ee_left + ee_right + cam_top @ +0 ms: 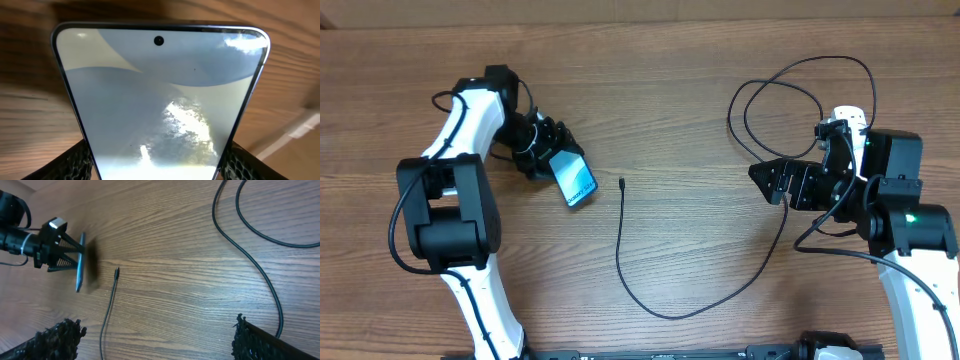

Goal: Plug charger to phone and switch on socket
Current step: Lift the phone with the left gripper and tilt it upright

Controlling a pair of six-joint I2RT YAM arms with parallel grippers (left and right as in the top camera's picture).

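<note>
Small print on phone [576,181] unreadable

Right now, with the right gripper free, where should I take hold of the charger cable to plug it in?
Probably just behind the connector tip, coming straight down with the right gripper straddling the cable. That stretch lies flat, straight and clear on the table, close to the held phone.

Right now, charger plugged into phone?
Unplugged: the charger's connector tip lies apart from the phone, held in the left gripper.

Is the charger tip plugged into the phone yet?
No, the charger tip lies loose beside the phone held in the left claw.
</note>
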